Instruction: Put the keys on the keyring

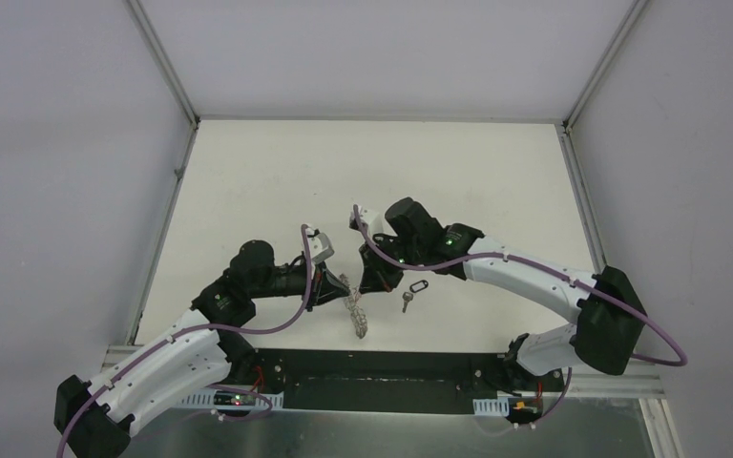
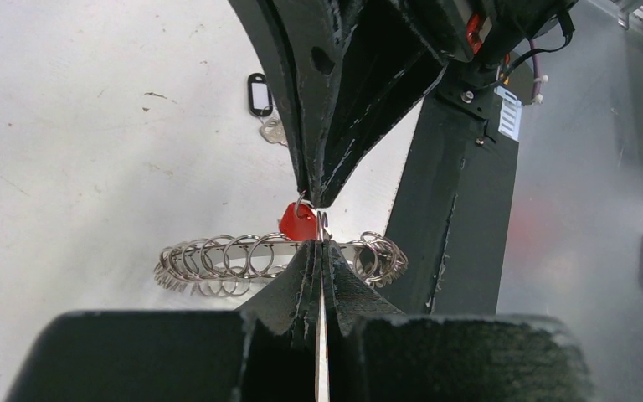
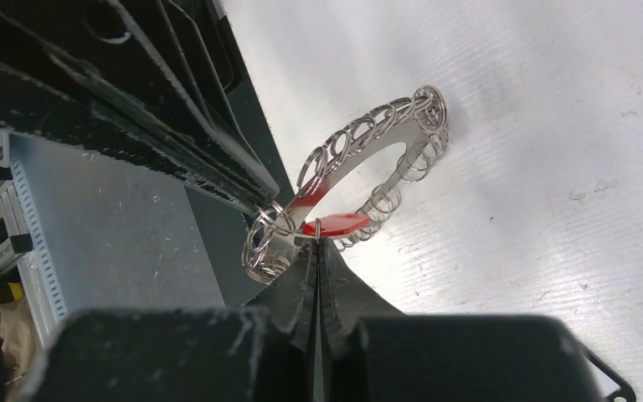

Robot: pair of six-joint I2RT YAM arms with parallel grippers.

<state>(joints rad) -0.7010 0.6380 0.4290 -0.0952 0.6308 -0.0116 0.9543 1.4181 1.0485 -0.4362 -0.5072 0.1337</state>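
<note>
keyring on edge, long axis near-to-far — left gripper clamps it, right gripper pinches keys

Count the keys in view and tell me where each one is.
2. The red key is pinched by the right gripper, at the keyring. The silver key lies apart on the table, by a black tag. More may be hidden.

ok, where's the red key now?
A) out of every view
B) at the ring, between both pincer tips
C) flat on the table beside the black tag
B: the red key sits at the keyring, between the shut tips of the left pincer and the right pincer; the black tag lies well apart.
</note>
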